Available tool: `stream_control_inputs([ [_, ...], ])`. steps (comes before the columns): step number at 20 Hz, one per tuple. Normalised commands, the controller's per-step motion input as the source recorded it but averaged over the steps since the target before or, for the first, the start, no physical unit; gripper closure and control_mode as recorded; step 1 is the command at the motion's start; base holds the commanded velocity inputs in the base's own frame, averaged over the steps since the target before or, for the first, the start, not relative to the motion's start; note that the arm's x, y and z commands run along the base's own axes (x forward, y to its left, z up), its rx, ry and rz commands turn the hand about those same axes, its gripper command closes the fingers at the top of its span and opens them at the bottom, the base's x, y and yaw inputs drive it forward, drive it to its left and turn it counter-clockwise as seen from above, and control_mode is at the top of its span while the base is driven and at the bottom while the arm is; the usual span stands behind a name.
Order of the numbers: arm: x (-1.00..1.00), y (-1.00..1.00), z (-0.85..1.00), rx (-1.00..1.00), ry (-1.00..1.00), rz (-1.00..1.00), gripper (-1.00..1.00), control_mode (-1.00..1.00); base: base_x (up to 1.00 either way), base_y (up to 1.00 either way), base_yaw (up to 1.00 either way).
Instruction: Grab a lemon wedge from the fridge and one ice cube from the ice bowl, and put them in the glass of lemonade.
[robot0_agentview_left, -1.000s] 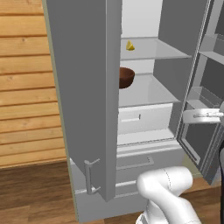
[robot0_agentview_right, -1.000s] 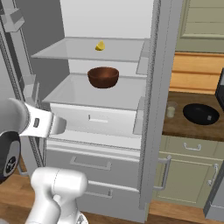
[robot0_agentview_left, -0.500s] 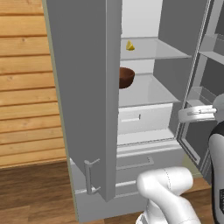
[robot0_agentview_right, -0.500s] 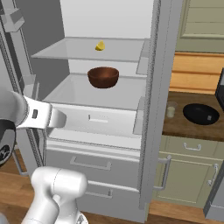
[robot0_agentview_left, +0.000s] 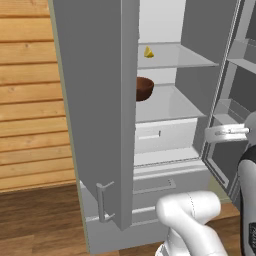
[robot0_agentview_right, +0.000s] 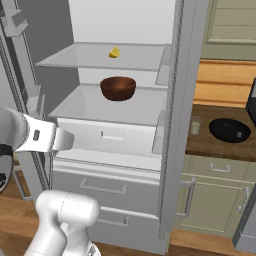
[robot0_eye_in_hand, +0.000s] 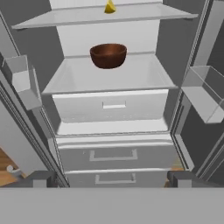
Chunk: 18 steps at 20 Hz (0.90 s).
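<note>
Now, left to right:
Gripper (robot0_eye_in_hand: 112, 177): fingers spread wide, holding nothing — facing the fridge's drawers.
Fridge (robot0_agentview_right: 95, 127): doors open, pale shelves showing.
Lemon wedge (robot0_agentview_right: 114, 52): on the upper shelf, towards the back.
Brown bowl (robot0_agentview_right: 118, 88): on the shelf below the wedge.
Glass of lemonade (robot0_agentview_right: 195, 125): on the wooden counter right of the fridge.
Ice bowl (robot0_agentview_right: 229, 130): just right of the glass — apart.

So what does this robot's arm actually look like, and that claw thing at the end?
The arm is made of smooth, rounded, glossy white segments, like thick tubes, with dark grey to black bands at the joints. No loose cables show. Its hand is a pale boxy block with a small dark mark on its side. The gripper ends in two small, blocky, dark grey fingertips.
</note>
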Motion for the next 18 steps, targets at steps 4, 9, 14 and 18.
stream_control_inputs([
  [4,0.0,0.0,-0.08,0.0,-0.02,-0.04,-1.0,-1.0,0.0,0.0,0.0],
  [9,0.0,0.0,-0.08,0.0,0.0,0.0,-1.0,-1.0,0.0,0.0,0.0],
  [14,0.0,0.0,0.0,0.0,0.0,0.0,-1.0,-1.0,0.0,0.0,0.0],
  [18,0.0,0.0,0.0,0.0,0.0,0.0,-1.0,1.0,0.0,0.0,0.0],
])
